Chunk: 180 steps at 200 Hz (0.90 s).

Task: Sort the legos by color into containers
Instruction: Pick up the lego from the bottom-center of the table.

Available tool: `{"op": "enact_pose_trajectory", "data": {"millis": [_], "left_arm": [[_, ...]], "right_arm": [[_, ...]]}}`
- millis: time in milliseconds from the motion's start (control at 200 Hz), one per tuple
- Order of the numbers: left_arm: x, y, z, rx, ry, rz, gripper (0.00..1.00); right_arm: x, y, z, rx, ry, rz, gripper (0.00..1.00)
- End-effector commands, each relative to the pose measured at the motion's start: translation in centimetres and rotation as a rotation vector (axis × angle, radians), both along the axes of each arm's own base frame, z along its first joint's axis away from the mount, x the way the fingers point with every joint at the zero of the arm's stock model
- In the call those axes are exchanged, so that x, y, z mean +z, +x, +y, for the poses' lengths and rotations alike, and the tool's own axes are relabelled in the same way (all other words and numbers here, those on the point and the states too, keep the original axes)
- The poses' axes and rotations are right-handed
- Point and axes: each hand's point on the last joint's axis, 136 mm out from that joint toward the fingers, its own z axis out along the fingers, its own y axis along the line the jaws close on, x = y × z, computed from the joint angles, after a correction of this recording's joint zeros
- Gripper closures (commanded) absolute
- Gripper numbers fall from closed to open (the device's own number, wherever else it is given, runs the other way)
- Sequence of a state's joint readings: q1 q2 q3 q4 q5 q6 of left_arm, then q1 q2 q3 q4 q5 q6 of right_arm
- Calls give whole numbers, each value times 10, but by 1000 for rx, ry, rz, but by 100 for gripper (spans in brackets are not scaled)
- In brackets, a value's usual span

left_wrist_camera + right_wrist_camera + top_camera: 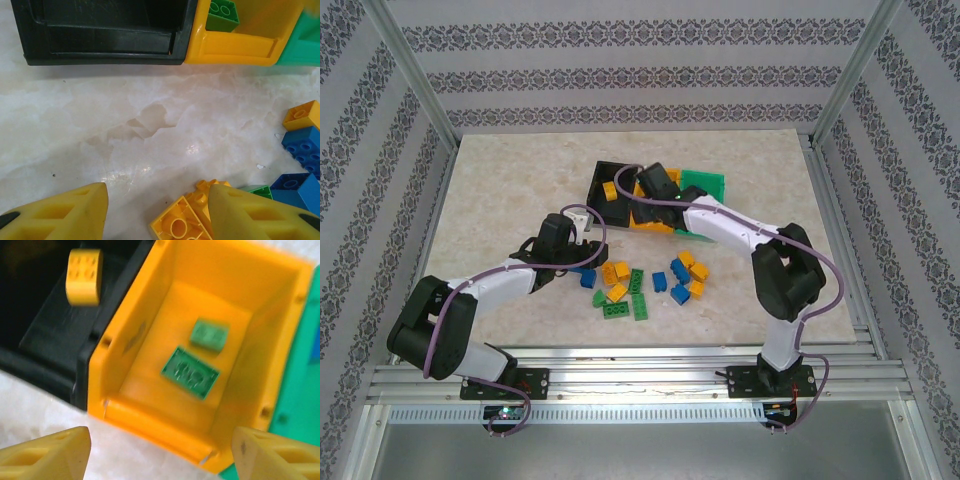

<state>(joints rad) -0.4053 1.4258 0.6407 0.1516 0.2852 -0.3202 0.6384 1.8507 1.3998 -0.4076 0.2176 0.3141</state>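
Loose legos lie on the table in front of the containers: yellow-orange [617, 272], green [639, 305] and blue [680, 292]. The black bin [598, 178] holds a yellow brick [84, 276]. Two green bricks [190, 371] [210, 335] lie in the yellow-orange bin [155, 422], and the green bin [708, 184] adjoins it. My left gripper [157, 210] is open low over the table, with an upturned yellow brick [180, 225] on the table below, clear of its right finger [245, 215]. My right gripper [160, 455] hangs open over the yellow-orange bin's front wall, holding nothing.
In the left wrist view, blue bricks [305, 145] and a yellow brick [302, 115] lie to the right, and bare marble stretches up to the black bin [105, 55]. Metal frame posts [415, 80] and patterned walls surround the table.
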Motion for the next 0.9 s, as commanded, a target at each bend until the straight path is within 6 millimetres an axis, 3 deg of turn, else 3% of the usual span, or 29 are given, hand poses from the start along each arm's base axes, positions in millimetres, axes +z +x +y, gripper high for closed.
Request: {"op": "enact_pose_trajectory", "data": {"millis": [0,225,355,530,894], "left_arm": [[3,4,-3,-14,-18,-31,45],[2,5,-3,-9,-18,-27,45],[1,5,-3,-8,-18,-25,45],[0,5,-2,-7,-16,-23,45],[3,5,0,-1,-10,-34,45]], "right_arm": [[8,-29,7,62,68,33,27],[-17,-99,20,126,142,188,30],[-37,-125,28,113,177,285,32],[-58,-138,44,124,134,330,36],[-87,-152,50,113,80,423,41]]}}
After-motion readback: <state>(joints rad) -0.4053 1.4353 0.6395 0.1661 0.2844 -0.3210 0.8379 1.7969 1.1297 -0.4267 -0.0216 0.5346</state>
